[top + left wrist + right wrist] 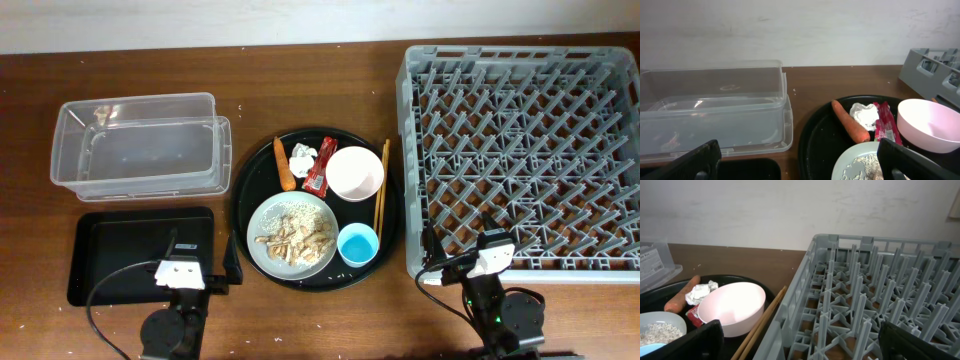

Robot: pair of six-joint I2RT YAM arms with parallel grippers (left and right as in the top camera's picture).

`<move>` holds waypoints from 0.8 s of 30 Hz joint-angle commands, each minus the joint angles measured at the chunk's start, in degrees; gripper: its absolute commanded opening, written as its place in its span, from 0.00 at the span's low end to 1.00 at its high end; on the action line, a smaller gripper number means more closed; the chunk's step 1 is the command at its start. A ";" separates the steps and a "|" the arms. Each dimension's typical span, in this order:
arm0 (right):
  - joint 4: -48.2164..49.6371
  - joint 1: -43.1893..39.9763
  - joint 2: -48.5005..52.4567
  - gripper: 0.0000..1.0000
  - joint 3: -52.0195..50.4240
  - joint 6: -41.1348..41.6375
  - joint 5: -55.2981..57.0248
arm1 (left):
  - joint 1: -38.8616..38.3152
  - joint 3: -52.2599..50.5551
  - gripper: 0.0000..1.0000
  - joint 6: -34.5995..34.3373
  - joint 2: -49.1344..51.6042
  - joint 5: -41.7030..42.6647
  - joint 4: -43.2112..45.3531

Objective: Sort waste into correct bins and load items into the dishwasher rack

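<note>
On the round black tray [243,190] lie an orange carrot piece [284,163], a crumpled white tissue [303,157], a red snack wrapper [320,165], a white bowl [354,173], wooden chopsticks [381,185], a light-blue cup [357,245] and a grey-green plate [262,215] with beige scraps and rice [298,236]. The clear box [140,145] and shallow black tray [115,250] sit at the left. The grey dishwasher rack [525,150] is at the right. My left gripper [203,255] is open and empty between the black tray and the plate [852,160]. My right gripper [458,245] is open and empty at the rack's front left corner [805,325].
A white wall runs along the table's far edge. Bare wood shows between the clear box [715,110] and the round tray [812,135]. The bowl [732,307] and chopsticks [765,320] lie close against the rack's left wall.
</note>
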 commanded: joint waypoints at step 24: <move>3.02 0.22 -0.37 0.98 0.26 -0.17 -6.86 | 0.20 -0.31 0.99 1.03 -0.46 14.82 12.63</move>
